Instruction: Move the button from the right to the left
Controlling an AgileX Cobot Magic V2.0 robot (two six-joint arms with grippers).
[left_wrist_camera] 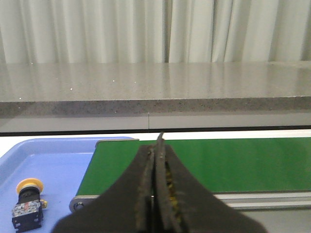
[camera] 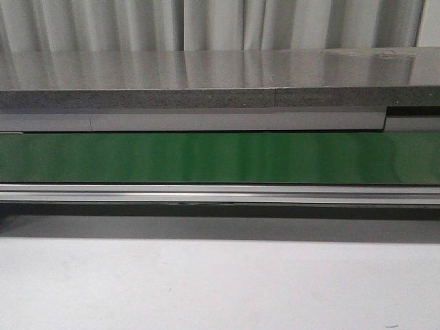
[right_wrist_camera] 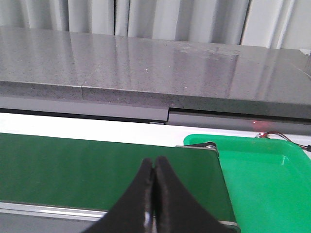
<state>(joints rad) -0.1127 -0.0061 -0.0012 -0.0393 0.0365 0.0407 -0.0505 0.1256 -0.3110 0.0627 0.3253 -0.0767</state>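
My left gripper [left_wrist_camera: 156,145] is pressed closed, its two dark fingers [left_wrist_camera: 146,194] meeting along a thin seam with nothing between them. It hangs above the end of the green belt [left_wrist_camera: 204,162], where the roller sits by the metal rail [left_wrist_camera: 262,198]. Just beside that end of the belt lies a blue tray [left_wrist_camera: 53,165], and the button [left_wrist_camera: 28,204] is in it — yellow round cap on top, black boxy body below, resting on the tray floor near the tray's edge closest to me. It lies well apart from my left fingers, untouched.

My right gripper [right_wrist_camera: 154,165] is closed too, fingertips together and empty, poised over the other end of the belt [right_wrist_camera: 97,165]. Just past that end sits a green tray [right_wrist_camera: 262,179], its rim close to the belt's roller. I see thin wires at the tray's far corner, and a small red glow nearby on the white surface.

From the front, neither of my grippers shows — only the belt [camera: 220,157] running across, a silver rail [camera: 220,194] along its near side, the pale table [camera: 220,282] in front, and a grey stone-like shelf [camera: 206,79] behind, with a pale curtain [camera: 206,24] beyond that.
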